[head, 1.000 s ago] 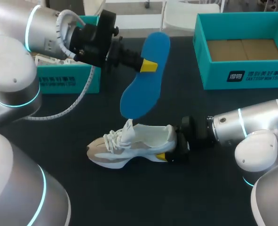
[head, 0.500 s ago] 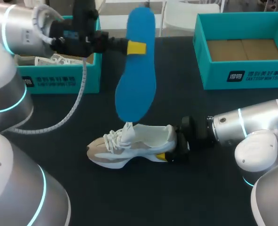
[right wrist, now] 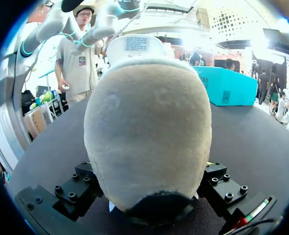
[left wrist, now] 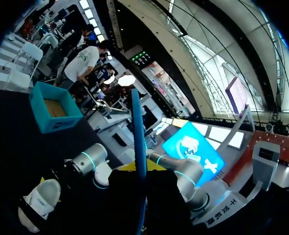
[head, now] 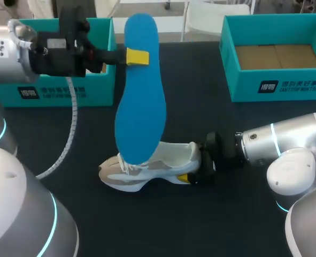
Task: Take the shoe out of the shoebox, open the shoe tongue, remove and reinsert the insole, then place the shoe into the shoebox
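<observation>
A white and beige shoe (head: 158,163) stands upright on the black table, toe toward my left. My right gripper (head: 194,172) straddles its heel, a finger pressed on each side, one yellow tip showing under the shoe. In the right wrist view the heel (right wrist: 149,132) fills the space between the fingers of the right gripper (right wrist: 151,203). My left gripper (head: 136,57) is shut on the upper part of a blue insole (head: 140,101), which hangs nearly upright with its lower end over the shoe's laces. The left wrist view shows the insole (left wrist: 138,142) edge-on, running out from the left gripper (left wrist: 140,196).
An open teal shoebox (head: 275,80) with a brown cardboard floor stands at the back right. A second teal box (head: 67,88) sits at the back left, behind my left arm. The left wrist view also takes in the shoe (left wrist: 39,203) and the right box (left wrist: 54,108).
My left arm has swung left and pulled back, turning the insole from a slant to nearly upright, its lower end now in front of the laces. The right arm and shoe stayed still.
</observation>
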{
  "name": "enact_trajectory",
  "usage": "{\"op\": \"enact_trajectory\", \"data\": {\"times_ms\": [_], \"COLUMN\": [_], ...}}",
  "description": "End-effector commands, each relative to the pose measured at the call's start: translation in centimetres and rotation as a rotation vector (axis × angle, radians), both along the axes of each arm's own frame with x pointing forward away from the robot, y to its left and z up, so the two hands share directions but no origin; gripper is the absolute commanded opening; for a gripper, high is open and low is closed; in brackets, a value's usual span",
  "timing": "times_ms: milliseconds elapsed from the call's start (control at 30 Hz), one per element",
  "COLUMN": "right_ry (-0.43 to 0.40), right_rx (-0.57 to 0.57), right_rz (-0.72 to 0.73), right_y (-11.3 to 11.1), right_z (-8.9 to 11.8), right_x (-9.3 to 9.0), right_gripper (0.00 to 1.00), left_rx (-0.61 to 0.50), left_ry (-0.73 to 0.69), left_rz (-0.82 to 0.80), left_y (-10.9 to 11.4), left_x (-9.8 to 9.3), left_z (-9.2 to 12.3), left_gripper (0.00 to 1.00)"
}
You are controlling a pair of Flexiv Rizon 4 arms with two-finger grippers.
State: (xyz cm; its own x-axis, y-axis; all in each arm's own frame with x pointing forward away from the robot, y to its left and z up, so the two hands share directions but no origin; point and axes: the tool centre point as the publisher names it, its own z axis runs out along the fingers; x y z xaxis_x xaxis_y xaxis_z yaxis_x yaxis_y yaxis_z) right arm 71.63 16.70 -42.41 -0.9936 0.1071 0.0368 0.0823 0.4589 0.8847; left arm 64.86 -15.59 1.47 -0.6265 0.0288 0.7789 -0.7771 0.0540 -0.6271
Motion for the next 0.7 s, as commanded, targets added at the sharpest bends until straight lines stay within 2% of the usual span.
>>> {"op": "enact_trajectory", "data": {"times_ms": [33,333,433,700], "right_ry": [0.000,0.000,0.000,0.000], "right_rx": [-0.004,-0.004,-0.004,-0.004], "right_rz": [-0.001,-0.001,-0.001,-0.001], "right_y": [0.4,0.4,0.4,0.4], "right_z": [-0.4,-0.4,-0.4,-0.4], "right_x": [0.1,0.1,0.1,0.1], "right_gripper": [0.00,0.00,0.00,0.00], "left_rx": [-0.009,-0.009,0.010,0.015], "left_ry": [-0.017,-0.017,0.016,0.015], "left_rz": [-0.013,-0.013,-0.020,0.002], "left_y": [-0.2,-0.2,-1.9,-3.9], "left_x": [0.2,0.2,-0.9,-0.9], "left_z": [0.4,0.4,0.2,0.9], "left_gripper": [0.00,0.00,0.00,0.00]}}
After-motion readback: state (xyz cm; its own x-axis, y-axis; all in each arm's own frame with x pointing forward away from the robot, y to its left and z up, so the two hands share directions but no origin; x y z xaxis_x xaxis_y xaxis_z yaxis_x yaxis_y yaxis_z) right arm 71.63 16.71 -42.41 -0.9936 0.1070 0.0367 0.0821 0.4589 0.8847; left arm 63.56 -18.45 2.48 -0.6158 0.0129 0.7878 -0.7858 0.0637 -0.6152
